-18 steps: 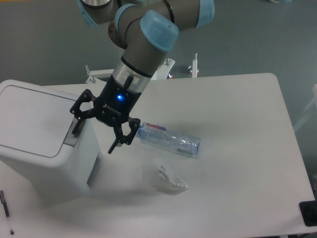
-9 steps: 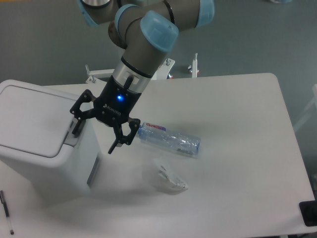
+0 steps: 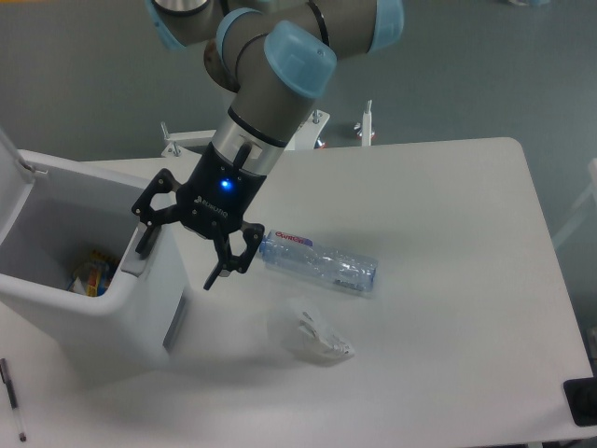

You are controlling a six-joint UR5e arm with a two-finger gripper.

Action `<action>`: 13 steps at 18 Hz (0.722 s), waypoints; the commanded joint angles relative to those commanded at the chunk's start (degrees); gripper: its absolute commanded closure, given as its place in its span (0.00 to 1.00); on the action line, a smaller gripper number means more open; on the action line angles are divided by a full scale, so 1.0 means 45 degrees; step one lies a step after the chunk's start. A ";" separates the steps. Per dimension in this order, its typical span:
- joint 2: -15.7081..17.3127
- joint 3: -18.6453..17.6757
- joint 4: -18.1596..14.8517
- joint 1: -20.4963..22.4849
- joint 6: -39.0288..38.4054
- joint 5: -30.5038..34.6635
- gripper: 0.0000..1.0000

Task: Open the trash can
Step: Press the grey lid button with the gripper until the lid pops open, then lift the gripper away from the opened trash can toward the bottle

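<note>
Now, lid: I saw the trash can (image 3: 103, 308) open, litter showing inside.
Gripper (image 3: 182, 252): spread, grasping nothing, one finger seemingly on the tab.
Left: probably only retreat.

Bottle (image 3: 319, 261) label & gripper logo: both unreadable

White tabletop (image 3: 448, 243) with rounded corners, filling most of the view, evenly lit, soft shadows only. Beyond it, grey-green floor (image 3: 485, 65), plain and matte. Metal brackets (image 3: 366, 123) at the far edge of the tabletop, small, with red marks near their feet. At the right border, part of a pale frame (image 3: 580, 219), too cropped to name. Dark flat thing (image 3: 580, 401) at the lower right corner of the tabletop, cut by the frame. No walls or windows in view.
</note>
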 joint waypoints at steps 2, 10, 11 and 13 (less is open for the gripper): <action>0.0000 0.0058 0.0000 0.0000 0.0000 0.0000 0.00; -0.0019 0.0644 0.0254 0.0330 0.0332 -0.0019 0.00; -0.0020 0.0761 0.0273 0.0506 0.0332 -0.0019 0.00; -0.0020 0.0937 0.0273 0.0857 0.0352 -0.0019 0.00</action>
